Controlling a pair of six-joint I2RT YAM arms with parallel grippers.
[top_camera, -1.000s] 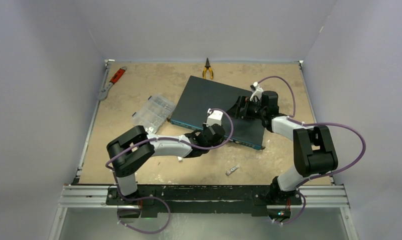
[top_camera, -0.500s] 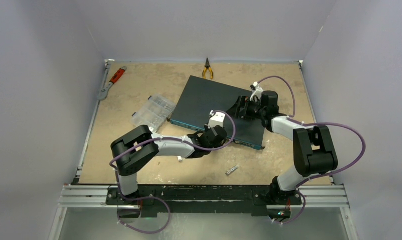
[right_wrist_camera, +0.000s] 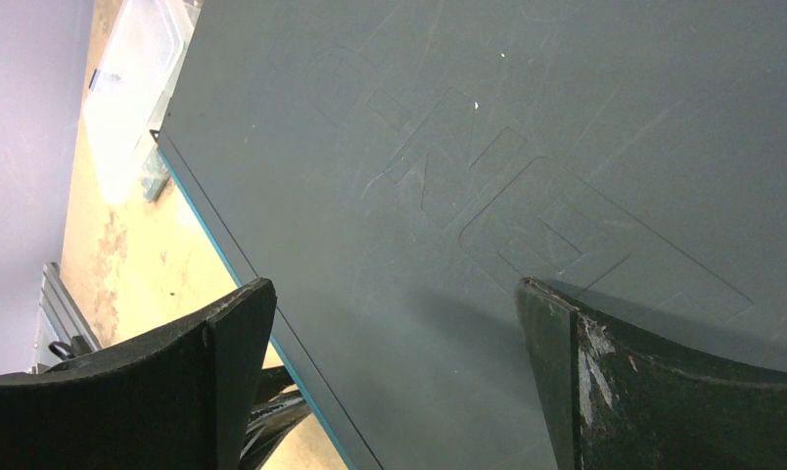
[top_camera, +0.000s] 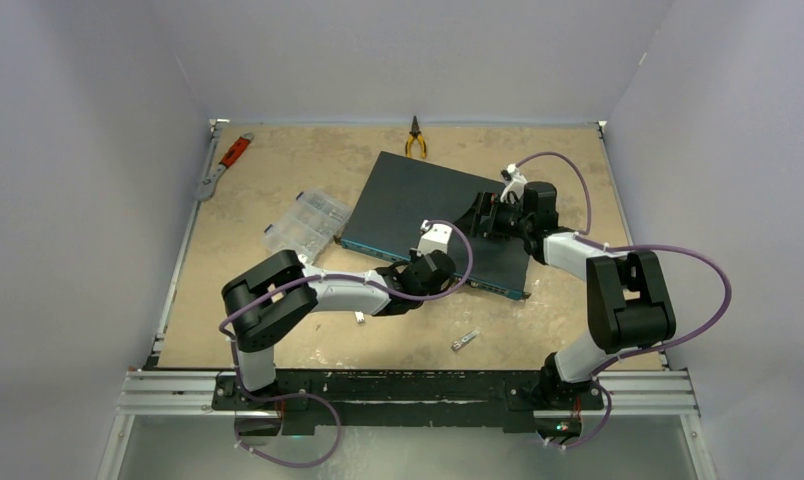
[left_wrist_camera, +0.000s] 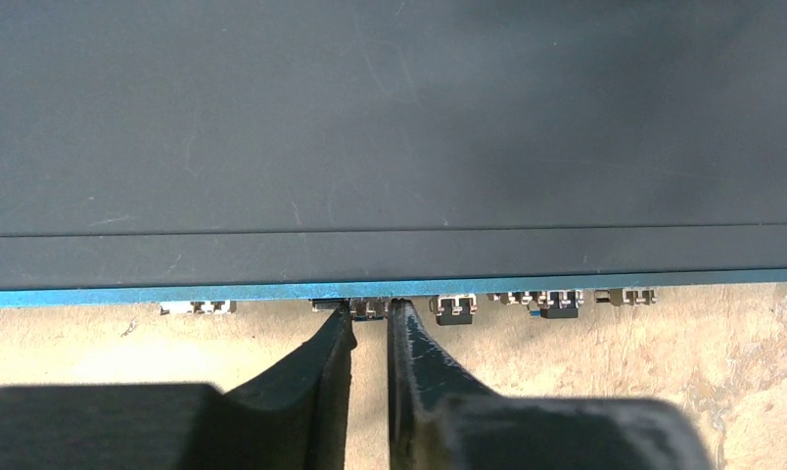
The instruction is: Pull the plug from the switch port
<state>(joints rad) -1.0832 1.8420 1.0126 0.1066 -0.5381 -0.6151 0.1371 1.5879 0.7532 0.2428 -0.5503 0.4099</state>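
Note:
The switch (top_camera: 408, 195) is a flat dark-teal box lying at an angle on the table, its blue-edged port face (left_wrist_camera: 125, 296) toward the arms. My left gripper (top_camera: 440, 272) is at that face. In the left wrist view its fingers (left_wrist_camera: 370, 315) are closed narrowly on either side of a small plug (left_wrist_camera: 370, 307) seated in a port. My right gripper (top_camera: 483, 215) is open over the right part of the switch's top. In the right wrist view its fingers (right_wrist_camera: 392, 289) stand wide apart above the lid (right_wrist_camera: 468, 147), holding nothing.
Other plugs sit in ports to the right (left_wrist_camera: 454, 309) and left (left_wrist_camera: 199, 307). A clear compartment box (top_camera: 306, 222) lies left of the switch. Pliers (top_camera: 415, 138) and a red-handled wrench (top_camera: 225, 163) lie at the back. A loose connector (top_camera: 465, 340) lies near the front.
My left arm shifted slightly right and toward the switch's front edge, then held still. The right arm and the switch have not moved.

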